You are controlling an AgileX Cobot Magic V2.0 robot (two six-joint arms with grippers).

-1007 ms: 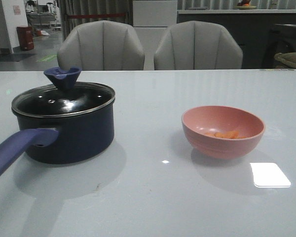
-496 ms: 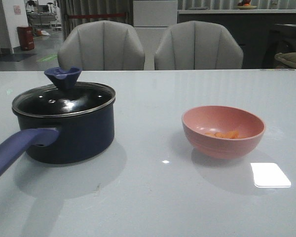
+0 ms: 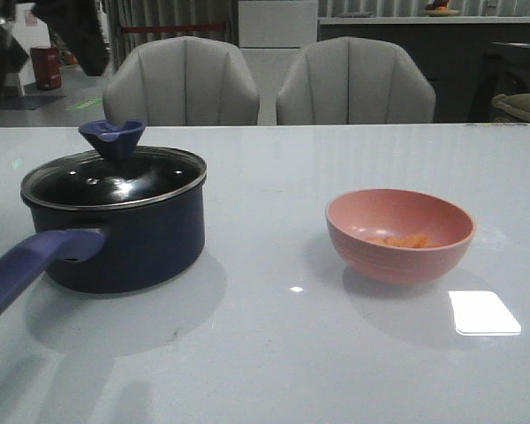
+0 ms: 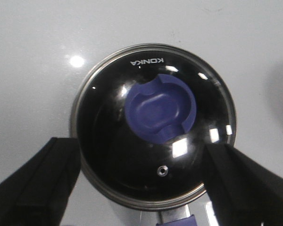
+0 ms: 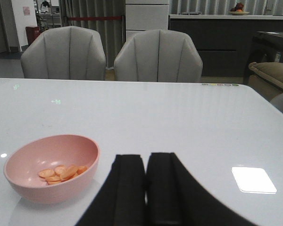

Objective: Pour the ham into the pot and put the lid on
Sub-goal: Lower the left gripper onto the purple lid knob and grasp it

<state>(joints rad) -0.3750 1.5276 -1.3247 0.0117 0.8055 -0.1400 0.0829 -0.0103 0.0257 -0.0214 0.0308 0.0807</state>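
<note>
The dark navy pot [image 3: 128, 243] stands at the table's left, its long handle [image 3: 26, 265] pointing toward the front. The glass lid [image 3: 115, 181] with its blue knob [image 3: 112, 137] sits on it. My left gripper [image 4: 140, 153] hovers open above the lid [image 4: 108, 141], one finger [image 4: 42, 179] to each side, and the knob [image 4: 160, 113] lies beyond the tips. Orange ham slices [image 3: 402, 239] lie in the pink bowl [image 3: 397, 263] at the right. My right gripper [image 5: 146, 162] is shut and empty, held back from the bowl [image 5: 33, 190] and ham [image 5: 61, 172], out of the front view.
Two grey chairs [image 3: 181, 79] [image 3: 353, 79] stand behind the table's far edge. A dark part of the left arm [image 3: 75, 35] shows at the top left of the front view. A bright light patch [image 3: 483, 312] lies on the table near the bowl.
The left arm has come into the front view at the top left, and its shadow now falls on the table's near left. Pot, lid and bowl have not moved.
</note>
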